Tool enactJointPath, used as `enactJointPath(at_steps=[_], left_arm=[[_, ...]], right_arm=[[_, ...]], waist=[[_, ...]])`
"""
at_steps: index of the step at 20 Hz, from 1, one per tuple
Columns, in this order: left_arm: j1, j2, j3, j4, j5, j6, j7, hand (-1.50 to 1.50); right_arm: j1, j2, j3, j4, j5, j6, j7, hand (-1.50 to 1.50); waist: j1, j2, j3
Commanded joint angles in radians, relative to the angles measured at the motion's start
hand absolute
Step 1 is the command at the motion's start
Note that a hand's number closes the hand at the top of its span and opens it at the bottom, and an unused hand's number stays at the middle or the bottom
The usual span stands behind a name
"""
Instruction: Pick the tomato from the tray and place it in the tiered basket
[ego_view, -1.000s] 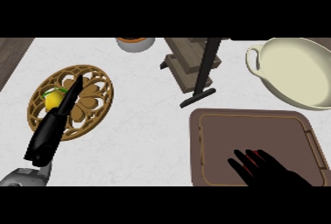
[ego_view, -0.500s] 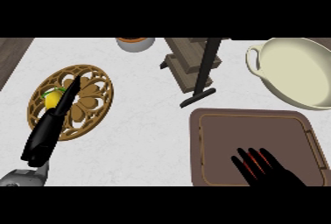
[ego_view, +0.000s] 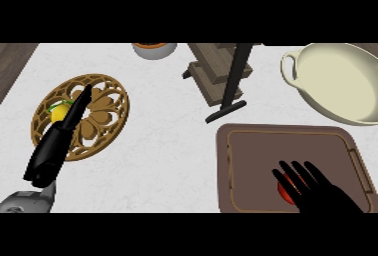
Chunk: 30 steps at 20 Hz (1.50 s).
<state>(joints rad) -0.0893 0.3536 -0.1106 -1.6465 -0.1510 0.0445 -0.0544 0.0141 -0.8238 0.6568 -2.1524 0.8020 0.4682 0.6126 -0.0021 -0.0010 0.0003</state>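
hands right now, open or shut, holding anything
left hand: open, fingers straight over the wooden plate, holding nothing
right hand: open, fingers spread over the tomato, not gripping it

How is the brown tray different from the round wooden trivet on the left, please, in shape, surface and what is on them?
The tray is rectangular with rounded corners, while the trivet is round. The tray has a plain dark brown surface with a raised rim; the trivet is lighter wood with cut-out petal openings. The tray carries the red tomato under the right robot hand; the trivet carries a yellow item under the left robot hand. Both lie flat on the white counter.
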Motion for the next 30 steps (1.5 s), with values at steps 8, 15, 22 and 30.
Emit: enactJointPath(at_steps=[8,15,22,30], left_arm=[[0.044,-0.016,0.057,-0.042,-0.001,-0.073,-0.002,0.0],[-0.029,-0.105,0.018,0.036,-0.078,-0.038,0.004,0.0],[0.024,-0.096,0.067,0.003,-0.087,-0.086,-0.04,0.0],[-0.032,-0.118,0.112,0.005,-0.09,-0.114,0.007,0.0]], right_arm=[[0.052,0.072,-0.141,0.032,0.058,0.013,-0.123,-1.5],[-0.019,0.175,-0.189,0.25,0.103,-0.025,-0.242,-1.5],[0.04,0.252,-0.187,0.299,0.223,-0.066,-0.297,-1.5],[0.049,0.318,-0.242,0.367,0.279,-0.086,-0.374,-1.5]], waist=[[0.003,0.0,0.0],[0.004,0.002,0.0],[0.002,0.001,0.0],[0.001,0.001,0.0]])
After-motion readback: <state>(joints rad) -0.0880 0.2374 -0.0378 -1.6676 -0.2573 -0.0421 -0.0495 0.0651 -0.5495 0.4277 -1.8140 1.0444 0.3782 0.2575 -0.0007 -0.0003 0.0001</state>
